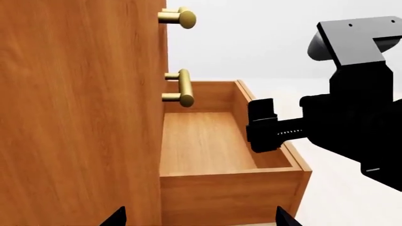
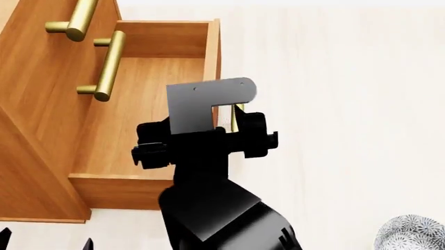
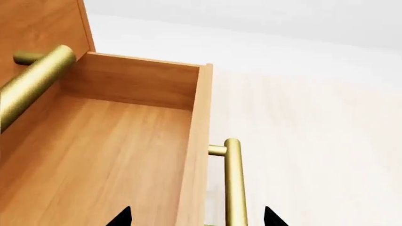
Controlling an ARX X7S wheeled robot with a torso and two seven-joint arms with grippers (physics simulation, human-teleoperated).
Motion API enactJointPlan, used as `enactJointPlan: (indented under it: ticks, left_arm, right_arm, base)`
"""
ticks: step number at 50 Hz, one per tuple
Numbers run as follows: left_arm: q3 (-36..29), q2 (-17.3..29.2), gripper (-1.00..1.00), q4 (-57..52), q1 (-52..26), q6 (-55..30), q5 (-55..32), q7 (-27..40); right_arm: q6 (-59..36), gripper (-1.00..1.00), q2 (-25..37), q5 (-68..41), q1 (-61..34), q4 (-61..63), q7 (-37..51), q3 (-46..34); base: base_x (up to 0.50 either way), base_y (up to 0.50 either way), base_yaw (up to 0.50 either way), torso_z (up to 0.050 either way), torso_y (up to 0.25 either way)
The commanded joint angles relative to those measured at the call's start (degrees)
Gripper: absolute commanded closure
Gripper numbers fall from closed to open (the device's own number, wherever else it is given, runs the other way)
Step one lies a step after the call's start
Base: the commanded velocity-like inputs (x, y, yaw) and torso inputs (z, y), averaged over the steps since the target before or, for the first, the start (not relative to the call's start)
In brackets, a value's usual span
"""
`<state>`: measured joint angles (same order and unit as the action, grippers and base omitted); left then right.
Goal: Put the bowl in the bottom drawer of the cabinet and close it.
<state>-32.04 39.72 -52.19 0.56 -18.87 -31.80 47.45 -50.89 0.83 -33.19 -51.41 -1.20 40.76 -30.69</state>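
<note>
Seen from our head camera, the cabinet (image 2: 41,120) stands at left with its bottom drawer (image 2: 139,104) pulled wide open and nothing inside. Our right gripper (image 2: 208,143) hangs over the drawer's front edge, its black body hiding most of the brass handle (image 2: 238,112) there; from this view alone we cannot tell how the jaws stand. The bowl (image 2: 411,233) sits on the pale floor (image 2: 347,104) at far lower right, well apart from the drawer and from both claws.

The right wrist camera supplies what the head view hides: the handle (image 3: 232,183) runs between two dark fingertips (image 3: 119,219) spread to either side of it, so the claw is open and grips nothing.

The left wrist camera shows the drawer (image 1: 220,150) from the side, with the right gripper (image 1: 264,125) at its front wall. The left claw's own fingertips (image 1: 113,219) show only as two widely parted points, holding nothing.
</note>
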Motion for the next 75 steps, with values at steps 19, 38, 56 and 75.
enactJointPlan:
  ticks: [19,38,56,75]
  left_arm:
    - [-0.3,-0.3,-1.00,1.0,-0.2,0.4,-0.8,0.1]
    - [-1.1,-0.7,-1.00,1.7,-0.1,0.4,-0.3,0.0]
    - [-1.3,-0.7,-1.00,1.5,-0.2,0.9,0.0,0.0]
    - [-1.7,-0.7,-1.00,1.7,-0.3,0.7,-0.2,0.1]
  right_arm:
    - [-0.9,-1.00,0.3,-14.1,-2.6,-6.3,7.5,-1.0]
    - [-2.2,-1.00,1.2,-21.6,-3.1,-7.3,14.2,1.0]
    - [-1.3,-1.00,2.3,-22.9,-3.2,-6.5,17.5,0.5]
    - [-0.4,-1.00,3.8,-24.8,-3.2,-5.8,19.1,0.5]
  base:
    - [0.00,0.00,0.00,0.000,0.000]
    - [0.00,0.00,0.00,0.000,0.000]
    - [0.00,0.00,0.00,0.000,0.000]
    - [0.00,0.00,0.00,0.000,0.000]
